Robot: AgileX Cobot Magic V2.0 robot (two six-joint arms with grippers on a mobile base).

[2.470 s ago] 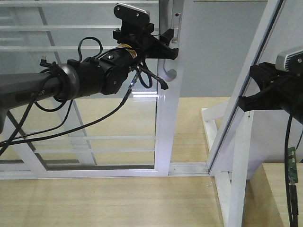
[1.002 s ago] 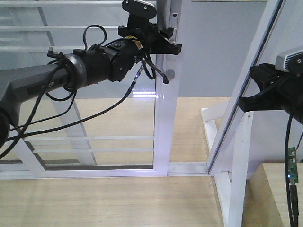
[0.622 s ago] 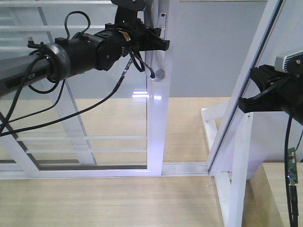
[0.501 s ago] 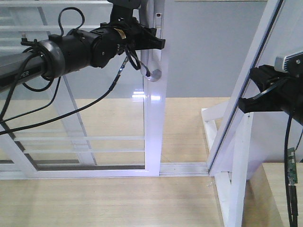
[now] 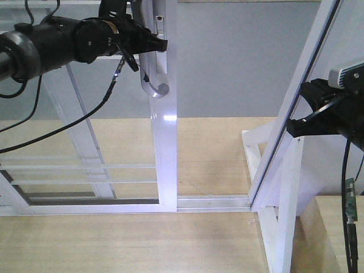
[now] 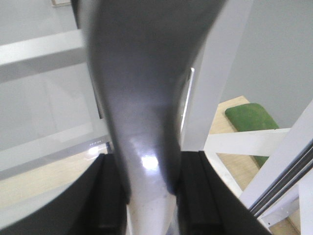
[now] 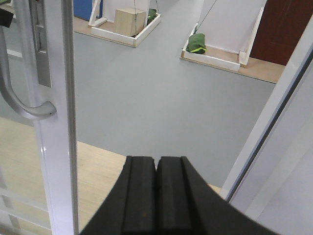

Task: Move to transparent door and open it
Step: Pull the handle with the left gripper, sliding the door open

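Observation:
The transparent door (image 5: 166, 142) is a white-framed glass panel with thin white bars, standing at the left. Its curved grey handle (image 5: 152, 79) is on the right stile. My left gripper (image 5: 149, 42) is shut on the handle toward its lower end. In the left wrist view the handle (image 6: 146, 98) fills the frame, with a black finger on each side of it and the left gripper (image 6: 151, 196) around it. My right gripper (image 7: 156, 196) is shut and empty, held at the right (image 5: 296, 126), apart from the door. The door stile (image 7: 54, 122) and handle (image 7: 19, 103) show at its left.
A second white-framed glass panel (image 5: 298, 96) leans at the right, with a white angled support brace (image 5: 284, 216) beside it. A white floor track (image 5: 210, 202) runs along the wooden floor. Beyond is grey floor with a green bag (image 7: 197, 41) and a wooden box (image 7: 133, 20).
The door has slid left with my left gripper on its handle, and the gap between the stile and the right panel has widened. The right arm has not moved.

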